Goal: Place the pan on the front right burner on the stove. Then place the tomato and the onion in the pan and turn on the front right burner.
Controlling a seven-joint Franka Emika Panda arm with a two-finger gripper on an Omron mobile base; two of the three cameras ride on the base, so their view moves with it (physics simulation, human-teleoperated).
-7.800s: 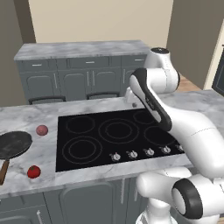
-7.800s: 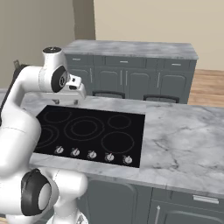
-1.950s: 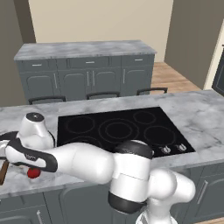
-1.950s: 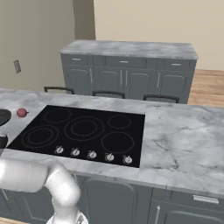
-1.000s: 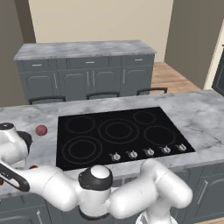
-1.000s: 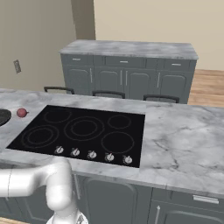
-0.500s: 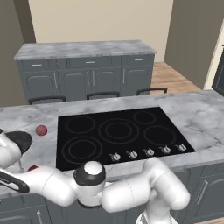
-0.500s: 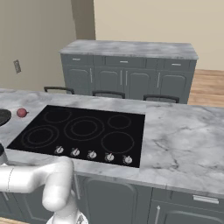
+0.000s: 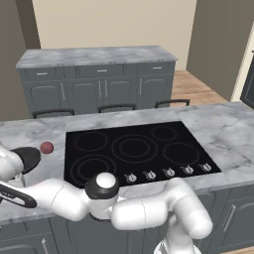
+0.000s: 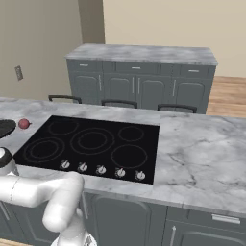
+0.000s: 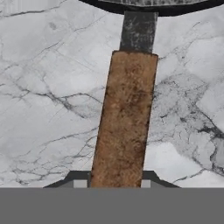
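With both fingers (image 11: 80, 183) clamped on the pan's brown handle (image 11: 124, 118), the gripper (image 11: 112, 184) has the pan (image 9: 27, 158) gripped; it is held above the marble counter (image 9: 34, 135) left of the stove (image 9: 134, 148), onion (image 9: 46, 147) beside it.

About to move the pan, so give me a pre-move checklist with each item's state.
1. Gripper closed on the pan's wooden handle: ok, a finger sits on each side.
2. Pan held above the counter left of the stove: ok.
3. Front right burner free of objects: ok.
4. Onion apart from the pan: ok.
5. Tomato's position: cannot tell.
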